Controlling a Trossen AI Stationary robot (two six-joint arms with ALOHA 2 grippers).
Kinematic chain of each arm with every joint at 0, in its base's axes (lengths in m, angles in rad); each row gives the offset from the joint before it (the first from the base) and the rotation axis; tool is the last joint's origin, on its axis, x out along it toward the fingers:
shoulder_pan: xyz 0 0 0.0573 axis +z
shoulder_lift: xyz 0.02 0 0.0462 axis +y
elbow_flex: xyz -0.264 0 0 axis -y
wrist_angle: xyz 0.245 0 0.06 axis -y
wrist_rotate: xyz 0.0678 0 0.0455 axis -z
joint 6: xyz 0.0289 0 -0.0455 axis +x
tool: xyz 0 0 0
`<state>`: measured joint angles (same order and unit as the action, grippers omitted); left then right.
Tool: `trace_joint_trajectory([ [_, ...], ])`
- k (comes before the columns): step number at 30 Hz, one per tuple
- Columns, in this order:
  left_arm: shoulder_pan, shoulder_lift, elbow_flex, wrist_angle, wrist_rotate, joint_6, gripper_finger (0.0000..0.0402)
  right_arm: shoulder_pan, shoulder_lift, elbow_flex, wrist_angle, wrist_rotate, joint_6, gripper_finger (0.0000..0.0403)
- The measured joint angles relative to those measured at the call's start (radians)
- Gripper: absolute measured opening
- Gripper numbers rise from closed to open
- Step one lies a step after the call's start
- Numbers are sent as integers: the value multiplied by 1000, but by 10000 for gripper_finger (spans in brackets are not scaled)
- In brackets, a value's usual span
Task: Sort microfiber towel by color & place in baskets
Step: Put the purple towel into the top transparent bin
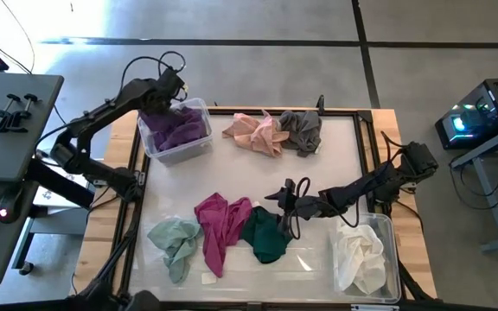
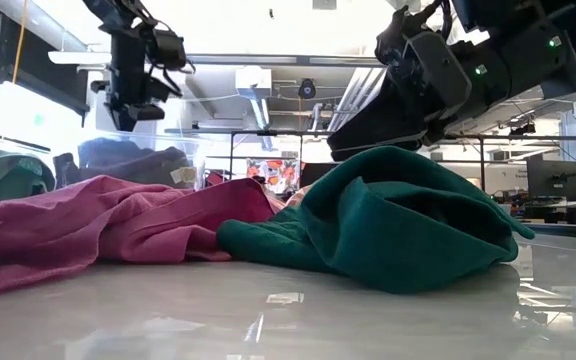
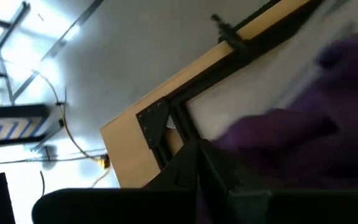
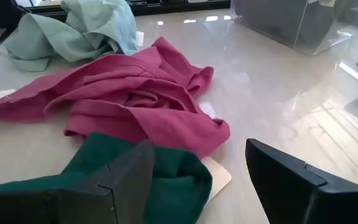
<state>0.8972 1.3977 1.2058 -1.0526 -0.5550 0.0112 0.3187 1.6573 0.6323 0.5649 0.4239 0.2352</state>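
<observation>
Clock positions from table centre, high view. Small basket at 10 o'clock, a towel bundle in it — left gripper above its far rim. Two towels touching at 12–1 o'clock: one left, the other right. Three towels in a row at 6–7 o'clock — left, middle, right; middle and right overlap. Right gripper above the right one, probably not touching. Larger basket at 4–5 o'clock, a towel in it.
</observation>
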Motion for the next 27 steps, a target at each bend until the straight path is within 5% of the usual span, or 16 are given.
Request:
trace_joint_trajectory([
  [6, -31, -21, 0, -23, 99, 0, 0, 0, 0, 0, 1, -6, 0, 250],
  [27, -89, 191, -1, -16, 135, 26, 0, 3, 0, 0, 1, -8, -3, 250],
])
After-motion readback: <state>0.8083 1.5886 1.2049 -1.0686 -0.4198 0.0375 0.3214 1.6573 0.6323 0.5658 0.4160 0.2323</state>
